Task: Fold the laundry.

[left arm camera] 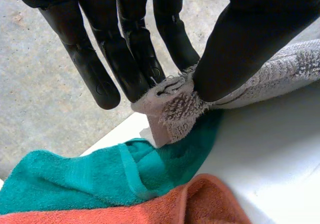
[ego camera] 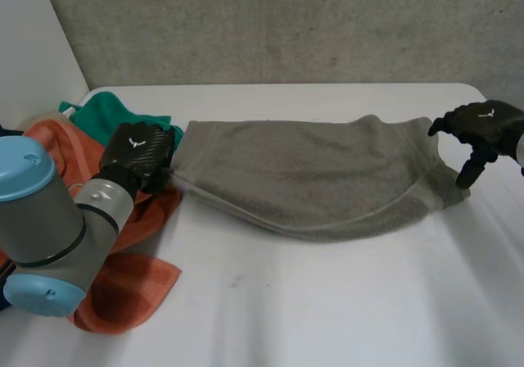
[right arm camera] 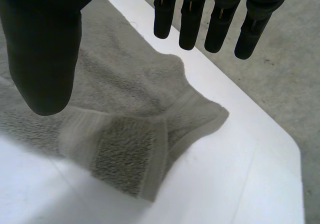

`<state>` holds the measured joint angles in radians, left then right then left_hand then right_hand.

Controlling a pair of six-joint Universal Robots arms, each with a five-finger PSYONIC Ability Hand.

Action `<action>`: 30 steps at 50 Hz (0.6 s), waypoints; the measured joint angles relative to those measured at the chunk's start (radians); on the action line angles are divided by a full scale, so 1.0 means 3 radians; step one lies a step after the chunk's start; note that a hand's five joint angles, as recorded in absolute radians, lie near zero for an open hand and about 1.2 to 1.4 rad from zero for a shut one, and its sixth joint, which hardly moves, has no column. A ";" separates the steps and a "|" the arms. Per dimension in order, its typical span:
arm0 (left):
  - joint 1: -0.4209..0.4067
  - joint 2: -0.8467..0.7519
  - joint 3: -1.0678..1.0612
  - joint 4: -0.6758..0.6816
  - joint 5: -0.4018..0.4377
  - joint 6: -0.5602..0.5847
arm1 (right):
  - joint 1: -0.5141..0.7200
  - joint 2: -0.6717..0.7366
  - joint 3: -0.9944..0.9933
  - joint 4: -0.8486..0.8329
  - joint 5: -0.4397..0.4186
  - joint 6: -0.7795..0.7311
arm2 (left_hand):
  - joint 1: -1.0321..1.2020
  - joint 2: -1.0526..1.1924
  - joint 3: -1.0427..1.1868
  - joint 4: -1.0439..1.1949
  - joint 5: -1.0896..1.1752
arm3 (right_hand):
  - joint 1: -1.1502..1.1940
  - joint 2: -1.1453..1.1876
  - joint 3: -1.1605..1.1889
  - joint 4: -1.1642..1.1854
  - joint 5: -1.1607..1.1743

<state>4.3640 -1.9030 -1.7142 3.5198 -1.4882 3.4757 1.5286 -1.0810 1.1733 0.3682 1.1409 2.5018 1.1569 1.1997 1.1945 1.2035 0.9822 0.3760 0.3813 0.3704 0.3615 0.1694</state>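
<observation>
Here the left hand [ego camera: 137, 150] pinches the rumpled grey towel's [ego camera: 311, 174] corner; its other end lies beneath the wide-spread right hand [ego camera: 483, 125], seemingly untouched.

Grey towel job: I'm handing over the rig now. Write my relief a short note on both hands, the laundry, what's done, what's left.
Left hand: shut, pinching an end corner of the grey towel between fingers and thumb.
Right hand: open above the towel's other end, holding nothing.
Grey towel lies stretched across the white table; green towel and orange towel heaped by the left arm.
Done: no finished fold visible.
Left: grasp the free end, fold the grey towel, then the other two.
</observation>
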 measured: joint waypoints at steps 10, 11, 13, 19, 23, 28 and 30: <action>-0.0012 0.0029 -0.0073 -0.0047 0.0031 -0.0091 | 0.0170 0.0484 -0.0625 0.0364 0.0244 -0.0587 | 0.0000 0.0000 0.0000 0.0000 0.0000 | 0.0012 0.0007 0.0052 0.0065 0.0204; -0.0011 0.0025 -0.0079 -0.0048 0.0031 -0.0094 | 0.0202 0.0567 -0.0691 0.0383 0.0276 -0.0652 | 0.0000 0.0000 0.0000 0.0000 0.0000 | 0.0012 0.0007 0.0052 0.0065 0.0204; -0.0010 0.0020 -0.0086 -0.0048 0.0032 -0.0097 | 0.0238 0.0657 -0.0755 0.0401 0.0312 -0.0706 | 0.0000 0.0000 0.0000 0.0000 0.0000 | 0.0012 0.0007 0.0052 0.0065 0.0197; 0.0000 0.0013 -0.0095 -0.0051 0.0030 -0.0101 | 0.0343 0.0944 -0.0900 0.0403 0.0433 -0.0822 | 0.0000 0.0000 0.0000 0.0000 0.0000 | 0.0001 -0.0001 0.0045 0.0057 0.0129; 0.0014 0.0016 -0.0095 -0.0066 0.0028 -0.0100 | 0.0369 0.1070 -0.0936 0.0367 0.0514 -0.0871 | 0.0000 0.0000 0.0000 0.0000 0.0000 | 0.0002 0.0000 0.0045 0.0057 0.0130; 0.0044 0.0025 -0.0084 -0.0138 0.0019 -0.0086 | 0.0372 0.1217 -0.0985 0.0296 0.0663 -0.0918 | 0.0000 0.0000 0.0000 0.0000 0.0000 | 0.0433 0.0401 0.0448 0.0482 0.0564; 0.0058 0.0028 -0.0079 -0.0192 0.0016 -0.0078 | 0.0366 0.1267 -0.1005 0.0265 0.0715 -0.0922 | 0.0000 0.0000 0.0000 0.0000 0.0000 | 0.0862 0.0826 0.0857 0.0863 0.0935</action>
<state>4.3814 -1.8945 -1.7379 3.4622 -1.4834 3.4523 1.6383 -0.7010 0.8718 0.4478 1.3555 2.2252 1.1569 1.1997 1.1945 1.2035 0.9822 0.6347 0.6292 0.6275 0.6203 0.4498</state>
